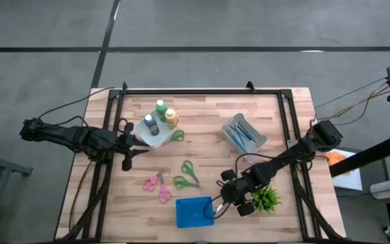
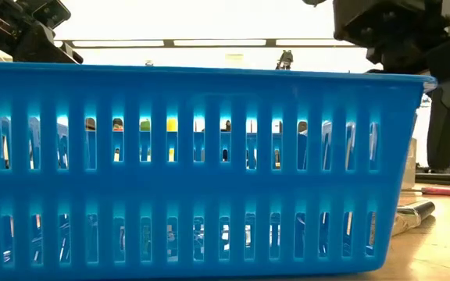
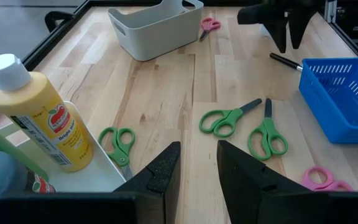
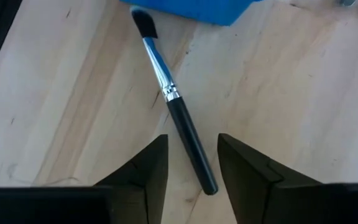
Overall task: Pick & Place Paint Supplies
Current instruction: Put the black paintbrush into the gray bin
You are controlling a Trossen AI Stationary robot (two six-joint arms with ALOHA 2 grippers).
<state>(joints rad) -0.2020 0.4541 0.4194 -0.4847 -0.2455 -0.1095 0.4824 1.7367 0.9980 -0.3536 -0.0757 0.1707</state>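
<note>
The blue basket (image 4: 191,9) is sitting just beyond the tips of the right gripper (image 4: 191,168), whose fingers are standing apart. The brush (image 4: 173,99) is lying on the table (image 4: 55,93) between and ahead of them, long axis slanting, bristles touching the basket. The left gripper (image 3: 197,168), likewise spread, is waiting well away by the yellow bottle (image 3: 39,115).

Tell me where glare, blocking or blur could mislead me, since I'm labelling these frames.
Low view: the blue basket fills the picture, with blown-out light above it. Right wrist view: the right claw is soft-edged, the brush sharp. Left wrist view: the yellow bottle looms large beside the left claw.
</note>
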